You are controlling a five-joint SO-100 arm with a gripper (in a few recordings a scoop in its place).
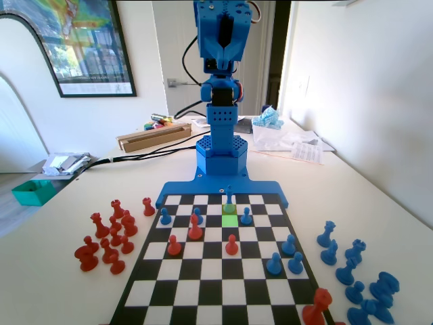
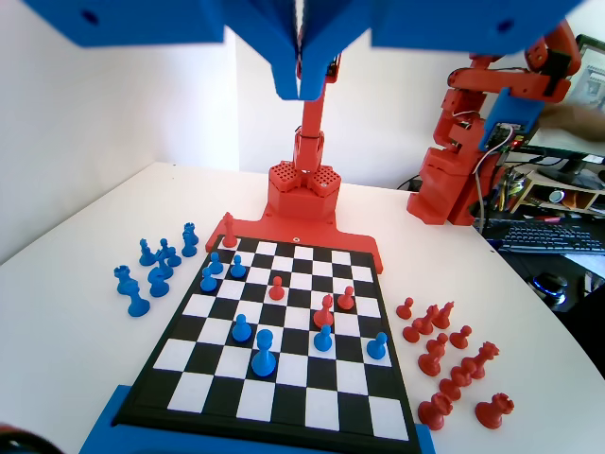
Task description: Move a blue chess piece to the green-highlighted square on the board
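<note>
The slim blue chess piece (image 1: 230,201) (image 2: 263,352) stands on the board (image 1: 223,291) (image 2: 284,397) in the second row from the blue arm. It touches the far edge of the green-highlighted square (image 1: 230,220), which has nothing on it. My gripper (image 1: 225,51) (image 2: 301,92) hangs high above the board's arm end, its jaws pressed together with nothing between them. Several other blue pawns (image 1: 247,217) (image 2: 242,328) and red pawns (image 1: 232,244) (image 2: 323,310) are spread over the board.
In the fixed view, loose red pieces (image 1: 108,240) lie left of the board and loose blue pieces (image 1: 358,277) right of it. A red piece (image 1: 318,309) sits at the near right corner. A cardboard box (image 1: 152,135) and a plastic bag (image 1: 277,132) crowd the far table.
</note>
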